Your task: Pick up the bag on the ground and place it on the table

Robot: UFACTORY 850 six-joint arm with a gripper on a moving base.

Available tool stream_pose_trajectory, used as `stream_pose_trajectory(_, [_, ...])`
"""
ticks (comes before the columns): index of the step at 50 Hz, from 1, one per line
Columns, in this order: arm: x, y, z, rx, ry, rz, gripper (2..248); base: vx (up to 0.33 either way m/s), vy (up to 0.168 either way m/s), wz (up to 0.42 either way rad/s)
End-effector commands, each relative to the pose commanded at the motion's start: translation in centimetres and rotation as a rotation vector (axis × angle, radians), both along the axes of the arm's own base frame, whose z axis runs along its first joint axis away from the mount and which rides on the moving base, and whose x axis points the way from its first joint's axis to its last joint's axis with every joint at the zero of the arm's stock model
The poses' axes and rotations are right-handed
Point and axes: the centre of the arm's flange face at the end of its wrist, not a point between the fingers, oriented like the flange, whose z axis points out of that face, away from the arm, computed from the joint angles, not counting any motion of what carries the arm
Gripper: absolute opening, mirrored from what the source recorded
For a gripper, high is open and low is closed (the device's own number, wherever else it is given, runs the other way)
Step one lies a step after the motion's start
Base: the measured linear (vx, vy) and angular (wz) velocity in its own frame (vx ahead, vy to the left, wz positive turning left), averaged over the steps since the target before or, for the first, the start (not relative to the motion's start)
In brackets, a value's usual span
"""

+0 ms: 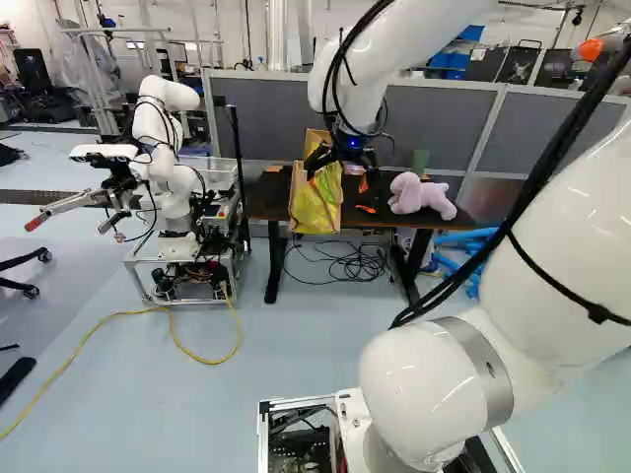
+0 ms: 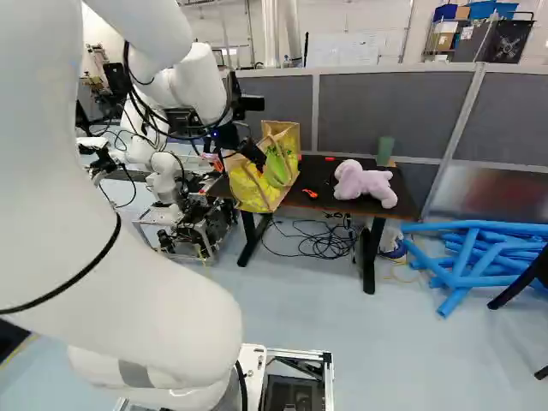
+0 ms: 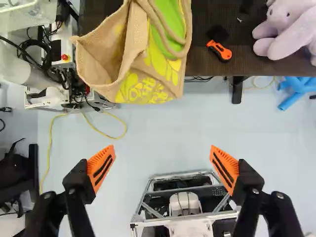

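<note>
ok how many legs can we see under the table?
2. One leg is at the end nearest the bag, the other leg near the blue tubes. Any behind them could be hidden.

Robotics lab, or a similar research workshop. Another robot (image 1: pixel 175 192), a white arm on a metal-frame cart (image 1: pixel 182 248) with exposed wiring, stands left of the table (image 2: pixel 317 180). Black cables (image 2: pixel 321 244) lie tangled under the table, and a yellow cable (image 1: pixel 138 311) runs over the pale smooth floor (image 1: pixel 148 404). Grey partitions (image 2: pixel 385 111), vertical pipes (image 1: pixel 277 34) by the white wall, blue foam-like tubes (image 2: pixel 467 265) piled on the floor.
</note>
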Motion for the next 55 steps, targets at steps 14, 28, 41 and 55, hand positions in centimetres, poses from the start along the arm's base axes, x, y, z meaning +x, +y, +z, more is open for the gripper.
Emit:
stream_pose_trajectory(14, [-0.9,-0.5,-3.0,0.005,-0.099,0.027,247,0.000,0.000,0.000])
stream_pose_trajectory(28, [-2.2,-1.0,-6.1,0.003,-0.206,0.050,247,0.000,0.000,0.000])
stream_pose_trajectory(41, [-3.7,-1.5,-8.8,-0.004,-0.309,0.069,247,0.000,0.000,0.000])
stream_pose_trajectory(55, [-5.6,-2.0,-11.4,-0.018,-0.412,0.083,247,0.000,0.000,0.000])
